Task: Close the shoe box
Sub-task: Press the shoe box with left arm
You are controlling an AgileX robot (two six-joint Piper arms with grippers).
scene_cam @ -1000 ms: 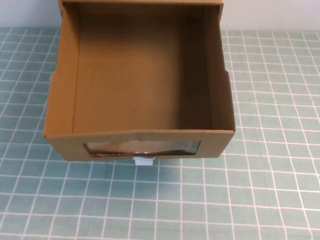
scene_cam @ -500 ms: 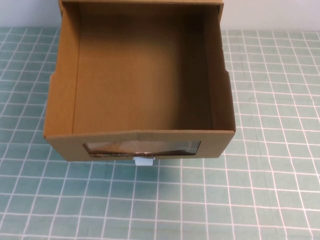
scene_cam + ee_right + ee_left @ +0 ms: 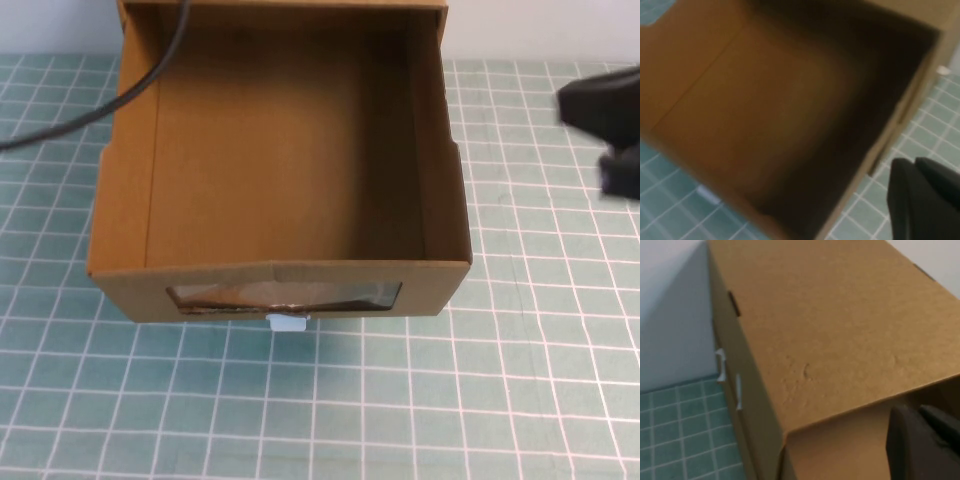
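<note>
Shoe box: a brown cardboard drawer-style box, seen from above with the drawer pulled well out toward the robot. It stands on the counter, which is covered by a green mat ruled with a white grid. The box sits at the middle of the counter, its far end running out of the high view at the top edge. The drawer is open-topped and bare inside, with plain brown floor and walls. Its front panel carries a rectangular clear window, and a small white tab projects just below the window at the panel's lower edge.

Left wrist view: the smooth cardboard top of the outer sleeve fills most of the field, with a side wall falling away to the grid mat. Small white marks show on that side wall. A black cable crosses the left wall of the drawer in the high view.

Left gripper: a dark shape close beside the sleeve's edge; whether its jaws are spread or pressed together cannot be told.

Right gripper: a blurred dark mass at the right edge of the high view, above the mat and apart from the box's right wall. The state of its jaws cannot be told.
</note>
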